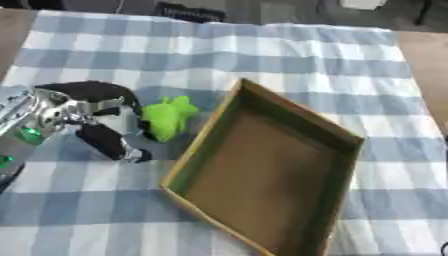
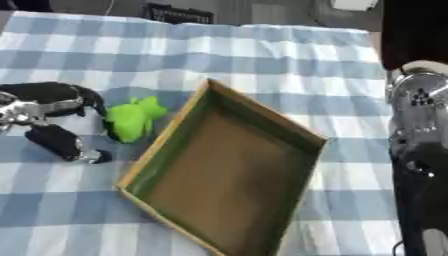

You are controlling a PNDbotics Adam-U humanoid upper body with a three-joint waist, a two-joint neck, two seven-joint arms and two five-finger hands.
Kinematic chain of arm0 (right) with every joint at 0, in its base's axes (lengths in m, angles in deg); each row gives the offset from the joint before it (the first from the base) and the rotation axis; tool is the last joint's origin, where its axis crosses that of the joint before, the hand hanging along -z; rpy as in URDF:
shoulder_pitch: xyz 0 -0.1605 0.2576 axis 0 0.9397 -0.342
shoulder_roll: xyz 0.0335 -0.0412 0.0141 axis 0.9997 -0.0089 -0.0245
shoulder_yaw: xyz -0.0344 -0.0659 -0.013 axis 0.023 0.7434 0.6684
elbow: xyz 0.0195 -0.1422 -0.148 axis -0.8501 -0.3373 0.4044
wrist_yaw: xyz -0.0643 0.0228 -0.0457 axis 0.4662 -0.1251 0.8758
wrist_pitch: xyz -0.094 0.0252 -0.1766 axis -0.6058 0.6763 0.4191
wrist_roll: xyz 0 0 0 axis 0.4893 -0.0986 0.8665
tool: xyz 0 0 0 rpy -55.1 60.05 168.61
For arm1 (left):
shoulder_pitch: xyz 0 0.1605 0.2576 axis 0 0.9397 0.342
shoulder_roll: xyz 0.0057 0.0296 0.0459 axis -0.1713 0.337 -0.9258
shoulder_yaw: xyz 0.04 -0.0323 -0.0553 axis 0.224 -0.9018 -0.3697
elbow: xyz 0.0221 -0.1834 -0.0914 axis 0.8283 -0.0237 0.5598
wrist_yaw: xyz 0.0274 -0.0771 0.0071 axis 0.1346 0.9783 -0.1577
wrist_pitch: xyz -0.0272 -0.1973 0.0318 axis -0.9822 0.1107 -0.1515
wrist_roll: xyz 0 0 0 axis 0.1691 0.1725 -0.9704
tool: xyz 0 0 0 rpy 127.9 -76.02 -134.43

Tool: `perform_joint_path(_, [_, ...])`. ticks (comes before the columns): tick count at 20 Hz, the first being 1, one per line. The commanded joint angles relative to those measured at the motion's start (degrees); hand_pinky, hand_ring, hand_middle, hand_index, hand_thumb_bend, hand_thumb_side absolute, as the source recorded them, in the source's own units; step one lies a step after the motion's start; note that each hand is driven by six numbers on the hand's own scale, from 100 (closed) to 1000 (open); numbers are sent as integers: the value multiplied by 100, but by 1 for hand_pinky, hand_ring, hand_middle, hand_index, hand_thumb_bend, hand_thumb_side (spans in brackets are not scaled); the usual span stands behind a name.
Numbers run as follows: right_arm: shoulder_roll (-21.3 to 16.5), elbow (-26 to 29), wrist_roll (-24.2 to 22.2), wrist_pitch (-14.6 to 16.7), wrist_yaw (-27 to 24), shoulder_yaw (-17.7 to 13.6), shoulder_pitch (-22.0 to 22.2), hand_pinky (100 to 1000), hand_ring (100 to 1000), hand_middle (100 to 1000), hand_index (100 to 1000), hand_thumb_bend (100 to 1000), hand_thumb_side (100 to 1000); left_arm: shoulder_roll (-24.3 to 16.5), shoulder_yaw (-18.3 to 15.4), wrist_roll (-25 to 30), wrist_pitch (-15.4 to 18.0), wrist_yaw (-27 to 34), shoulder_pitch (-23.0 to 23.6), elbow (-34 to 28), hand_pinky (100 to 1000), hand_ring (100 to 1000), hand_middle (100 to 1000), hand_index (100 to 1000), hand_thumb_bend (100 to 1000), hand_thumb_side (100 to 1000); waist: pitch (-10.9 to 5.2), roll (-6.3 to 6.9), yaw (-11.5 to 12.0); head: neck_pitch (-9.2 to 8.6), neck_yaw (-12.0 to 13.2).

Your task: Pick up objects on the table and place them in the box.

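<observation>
A bright green soft toy [image 1: 168, 117] lies on the checked cloth just left of the box. The box [image 1: 297, 114] is a shallow brown cardboard tray with green inner walls, set askew in the middle, with nothing inside it. My left hand [image 1: 83, 107] comes in from the left. Its black fingers [image 1: 131, 102] arch over to the toy's left side, and the thumb [image 1: 109, 142] is spread below them, apart from the toy. The toy rests on the cloth. Of my right arm [image 2: 418, 150] only the silver and black limb shows, along the right edge of the right eye view.
A blue and white checked cloth [image 1: 262, 55] covers the table. Bare brown tabletop [image 1: 429, 60] shows at the far right. A dark object [image 1: 188, 11] lies past the cloth's far edge.
</observation>
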Motion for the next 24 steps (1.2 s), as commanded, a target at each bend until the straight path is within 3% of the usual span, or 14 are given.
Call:
perform_joint_path(1, [-30, 75, 1, -8, -17, -25, -95, 470, 432, 407, 615, 100, 750, -46, 30, 265, -137, -73, -74, 17, 783, 815, 940, 885, 507, 567, -69, 21, -12, -3, 15])
perform_joint_path(12, [-54, 75, 3, -15, -8, -21, -62, 470, 433, 407, 616, 100, 749, -229, -643, 263, 194, -1070, -686, -1004, 803, 796, 926, 827, 472, 598, -99, 35, 30, -3, 11])
perform_joint_path(13, [-61, 75, -1, -18, -6, -17, -57, 470, 433, 407, 616, 100, 749, -225, -632, 263, 227, -1116, -700, -1011, 805, 797, 926, 828, 472, 598, -104, 38, 34, -3, 16])
perform_joint_path(14, [-63, 75, -5, -18, -5, -14, -58, 470, 432, 407, 615, 100, 750, -209, -588, 264, 251, -1124, -670, -1014, 808, 802, 927, 835, 541, 553, -103, 39, 32, -3, 25])
perform_joint_path(15, [-60, 75, -7, -17, -7, -13, -62, 470, 433, 407, 615, 100, 749, -182, -522, 265, 259, -1100, -608, -998, 807, 801, 926, 835, 476, 588, -101, 36, 25, -3, 30])
perform_joint_path(17, [-49, 75, -8, -11, -14, -16, -72, 470, 432, 407, 615, 100, 749, -107, -396, 265, 291, -1048, -501, -896, 814, 807, 930, 843, 480, 580, -94, 29, 12, -3, 29])
perform_joint_path(20, [-29, 75, -11, -18, -15, -16, -82, 470, 433, 408, 616, 100, 748, 61, -242, 258, 502, -934, -375, -703, 801, 825, 924, 866, 567, 547, -73, 10, -3, -3, 24])
perform_joint_path(24, [2, 75, -11, -26, -17, -18, -99, 470, 433, 408, 616, 100, 749, 253, -132, -13, 758, -642, -375, -322, 784, 814, 915, 875, 592, 568, -54, -10, -27, -3, 31])
